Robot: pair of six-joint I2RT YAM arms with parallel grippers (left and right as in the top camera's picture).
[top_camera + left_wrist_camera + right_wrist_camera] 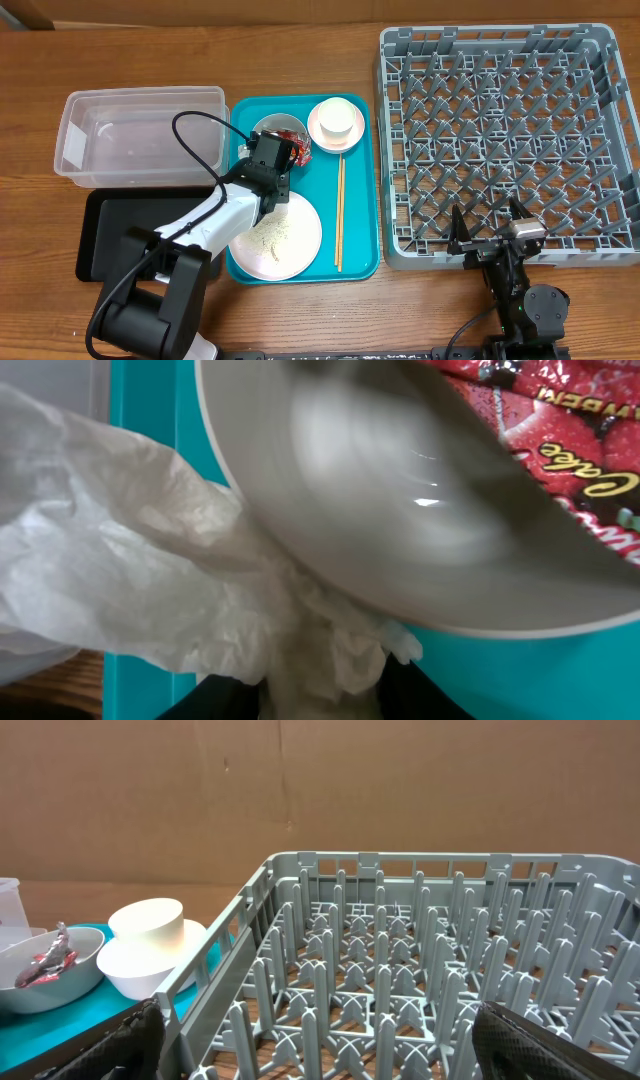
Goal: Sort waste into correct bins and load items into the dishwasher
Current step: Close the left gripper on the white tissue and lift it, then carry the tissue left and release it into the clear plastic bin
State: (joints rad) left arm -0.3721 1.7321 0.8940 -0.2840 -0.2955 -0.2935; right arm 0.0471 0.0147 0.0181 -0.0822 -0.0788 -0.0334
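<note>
One tissue (150,560) in left pincer (322,695), beside one bowl (400,510), one wrapper (560,430).

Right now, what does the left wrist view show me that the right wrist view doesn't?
Only left wrist: the crumpled white tissue, bunched into the left gripper and draped over the edge of the teal tray. Only right wrist: the dish rack with its upright pegs, the white cup sitting in the saucer, and the right gripper, fingers spread wide. Both: the grey-white bowl holding the red wrapper, on the teal tray.
</note>
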